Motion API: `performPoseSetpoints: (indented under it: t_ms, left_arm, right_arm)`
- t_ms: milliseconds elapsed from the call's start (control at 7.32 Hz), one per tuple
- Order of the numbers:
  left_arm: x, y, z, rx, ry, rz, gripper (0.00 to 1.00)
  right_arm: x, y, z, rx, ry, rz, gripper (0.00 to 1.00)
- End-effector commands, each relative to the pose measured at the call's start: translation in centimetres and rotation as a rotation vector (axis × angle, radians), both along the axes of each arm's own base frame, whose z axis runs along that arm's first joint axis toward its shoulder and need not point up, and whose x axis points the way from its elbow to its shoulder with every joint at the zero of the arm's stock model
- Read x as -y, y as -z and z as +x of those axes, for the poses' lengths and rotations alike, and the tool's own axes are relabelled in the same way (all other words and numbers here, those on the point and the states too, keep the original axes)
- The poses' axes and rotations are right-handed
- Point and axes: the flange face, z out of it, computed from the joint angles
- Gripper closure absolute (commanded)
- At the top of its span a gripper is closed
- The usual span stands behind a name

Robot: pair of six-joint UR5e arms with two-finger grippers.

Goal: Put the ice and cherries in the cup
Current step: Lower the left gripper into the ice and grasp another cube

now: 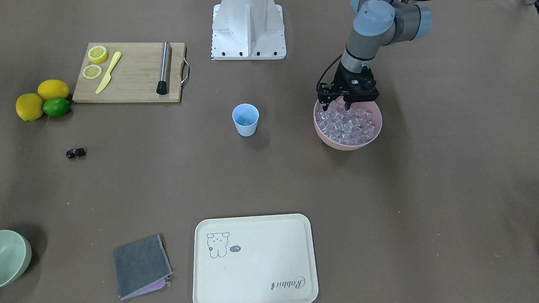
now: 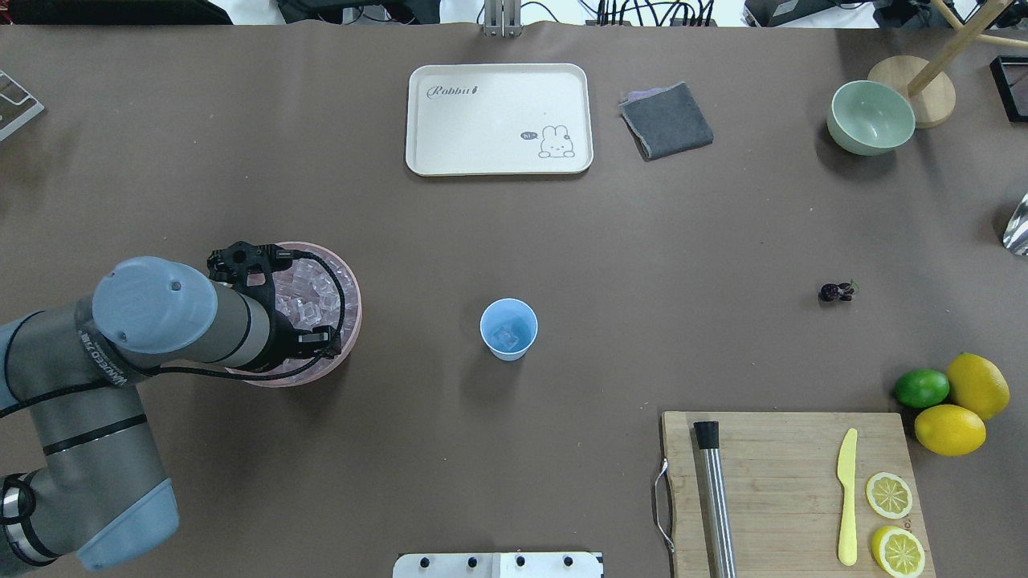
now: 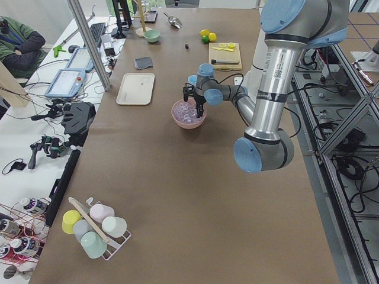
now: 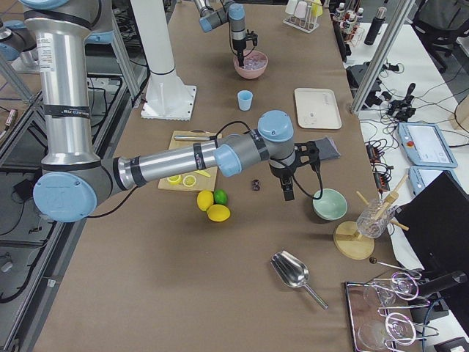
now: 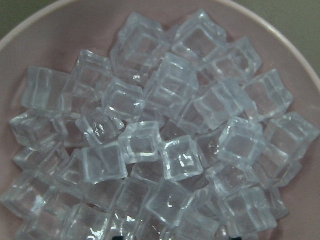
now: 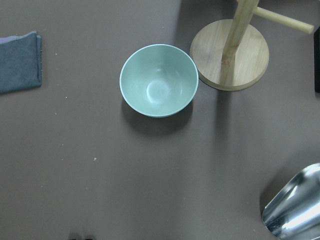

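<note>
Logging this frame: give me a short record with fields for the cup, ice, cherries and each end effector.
cup: upright, mid-table, at least one ice cube inside
ice: nearly all heaped in the pink bowl
cherries: on the bare table, not in the cup
left end effector: open, down in the pink bowl at the ice
right end effector: over the table between the cherries and the green bowl; open or shut cannot be told
task state: ice step under way, cherries not yet picked

The left gripper [image 1: 346, 104] hangs over ice [image 1: 349, 126] heaped in the pink bowl [image 1: 337, 145].
</note>
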Motion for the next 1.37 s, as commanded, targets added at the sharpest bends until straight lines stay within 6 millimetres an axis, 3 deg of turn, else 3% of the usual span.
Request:
performPoseSetpoints:
  t_ms: [0,137,273,820,957,1230]
  left_arm:
    - [-0.5,0.1,0.5,0.0,-0.011,0.0,0.3]
    - [-0.7,0.1,0.7,-0.001,-0.015,0.002,0.32]
    - [-0.6,0.2,0.6,0.0,-0.008,0.008,0.41]
    - [-0.7,0.4,0.6,-0.003,-0.012,0.013,0.95]
    - [-0.8,0.5,0.5,-0.006,-0.012,0.014,1.0]
    - [-1.0,1.7,-0.1,-0.03,-0.015,0.022,1.0]
  right_arm:
    - [0.0,0.0,0.0,0.0,0.001,0.0,0.0]
    - [0.0,0.0,0.0,0.0,0.0,-0.001,0.0]
    - [0.0,0.0,-0.1,0.0,0.002,-0.001,0.0]
    - [0.0,0.0,-0.1,0.0,0.003,0.0,0.0]
    - [0.0,0.1,-0.1,0.0,0.002,0.0,0.0]
    - [0.0,0.1,-0.1,0.0,0.002,0.0,0.0]
